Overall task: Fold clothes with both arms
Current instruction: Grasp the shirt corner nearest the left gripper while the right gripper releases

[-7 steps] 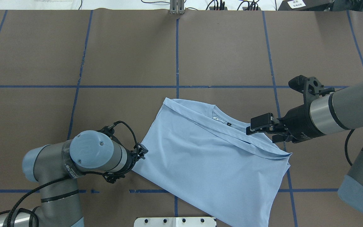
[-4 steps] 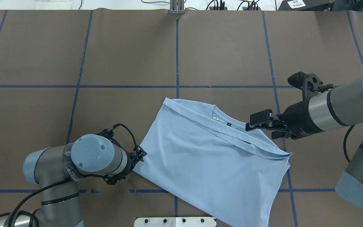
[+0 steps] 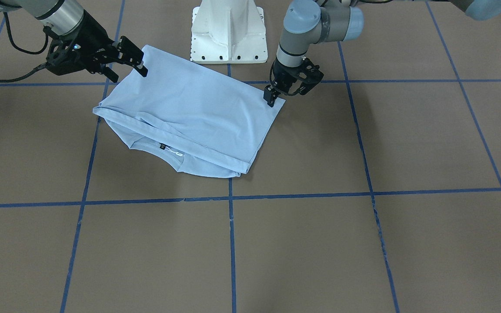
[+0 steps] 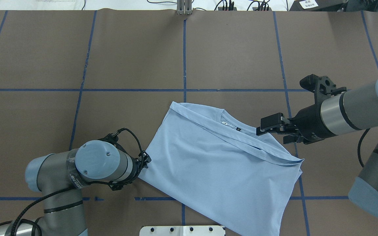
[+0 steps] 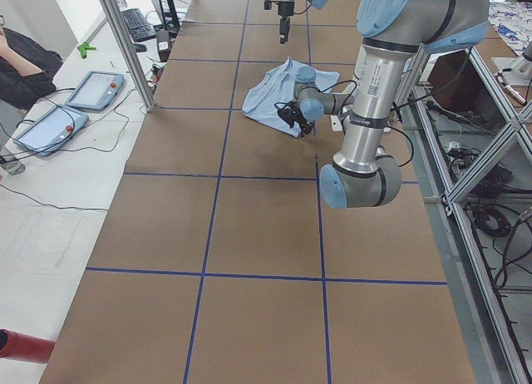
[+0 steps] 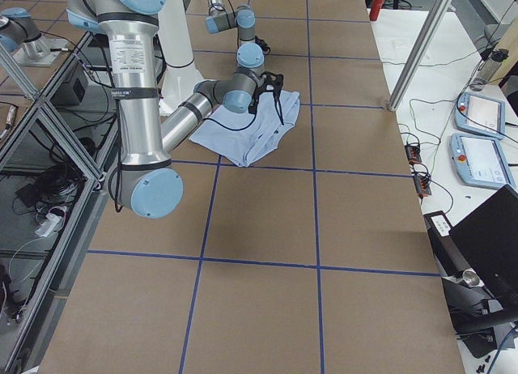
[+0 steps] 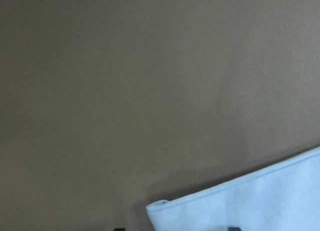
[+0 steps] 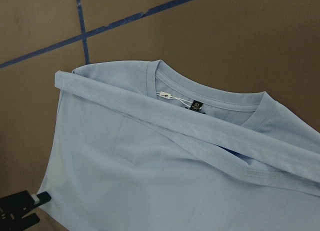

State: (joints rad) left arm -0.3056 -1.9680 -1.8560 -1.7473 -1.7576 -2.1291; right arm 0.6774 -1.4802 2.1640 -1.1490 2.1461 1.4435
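Observation:
The light blue T-shirt (image 4: pixel 215 170) lies folded over on the brown table, its collar and dark neck label (image 8: pixel 197 105) showing at the far edge. Seen from the front, the same shirt (image 3: pixel 189 113) rests just before the pedestal. My left gripper (image 4: pixel 144 161) is down at the shirt's left corner. The left wrist view shows that corner (image 7: pixel 165 207) lying between two fingertips set wide apart, so the gripper is open. My right gripper (image 4: pixel 272 135) hovers open beside the collar-side shoulder and holds nothing.
The white pedestal base (image 3: pixel 228 30) stands right behind the shirt. Blue tape lines (image 4: pixel 184 59) divide the table into squares. In the exterior left view a person (image 5: pixel 21 64) sits beyond the table's edge, near two tablets (image 5: pixel 71 105).
My right gripper has stayed almost still beside the shirt's shoulder. The left arm has shifted a little; its gripper stays at the corner. The shirt has not moved.

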